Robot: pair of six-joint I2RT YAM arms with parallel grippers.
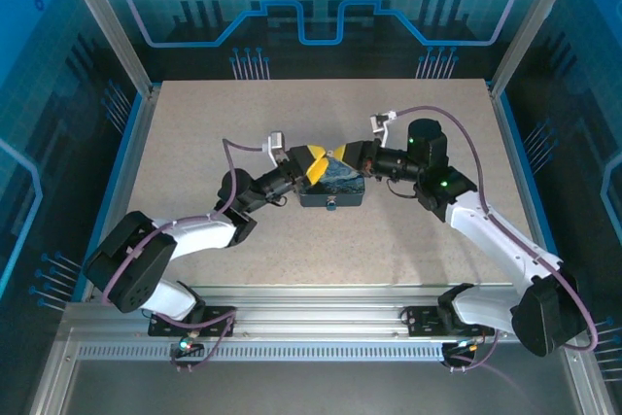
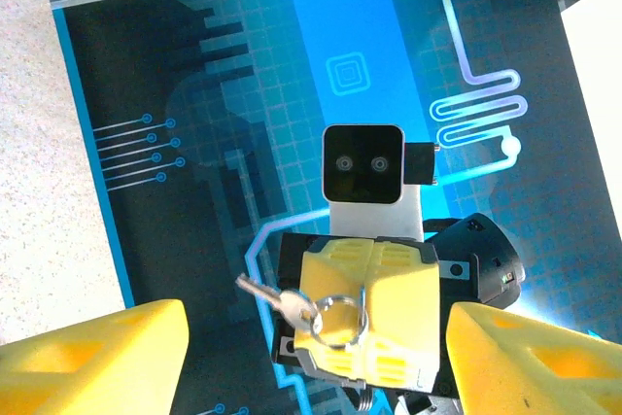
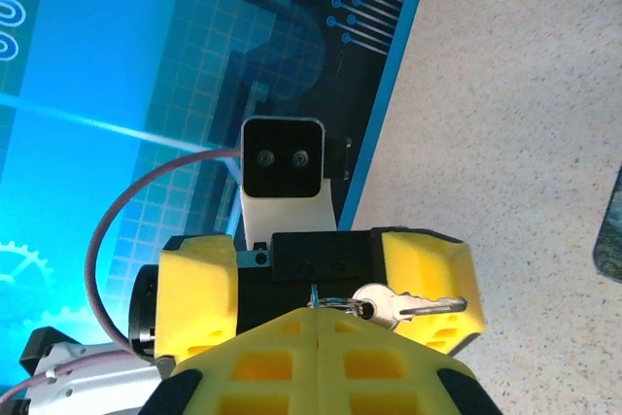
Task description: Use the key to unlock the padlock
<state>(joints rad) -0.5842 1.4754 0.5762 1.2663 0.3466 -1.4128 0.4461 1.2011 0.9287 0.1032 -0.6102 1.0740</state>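
Speckled surface (image 1: 194, 143) | left claw (image 3: 311, 274) wide open, empty | right claw (image 2: 364, 308) pinching key (image 3: 398, 306) | likely mid-handover; next, line key up with padlock (image 1: 331, 203)

White-and-black arms (image 1: 199, 233) with purple cables (image 3: 92, 255), yellow fingers (image 2: 92, 357).

Two arms are counted, a left arm (image 1: 185, 235) and a right arm (image 1: 496, 230), and two claws: the left claw (image 1: 309, 164) and the right claw (image 3: 316, 310). Four yellow fingers (image 2: 97, 357) are counted, two to each claw. Two cameras are seen: the right camera (image 2: 362, 164) behind the right claw and the left camera (image 3: 282, 157) behind the left claw. One key (image 3: 394, 306) and one ring (image 3: 328, 302) are counted at the right claw's tip. One box (image 1: 332, 187) is counted beneath both claws, with one padlock (image 1: 331, 204) on it, too small for detail.
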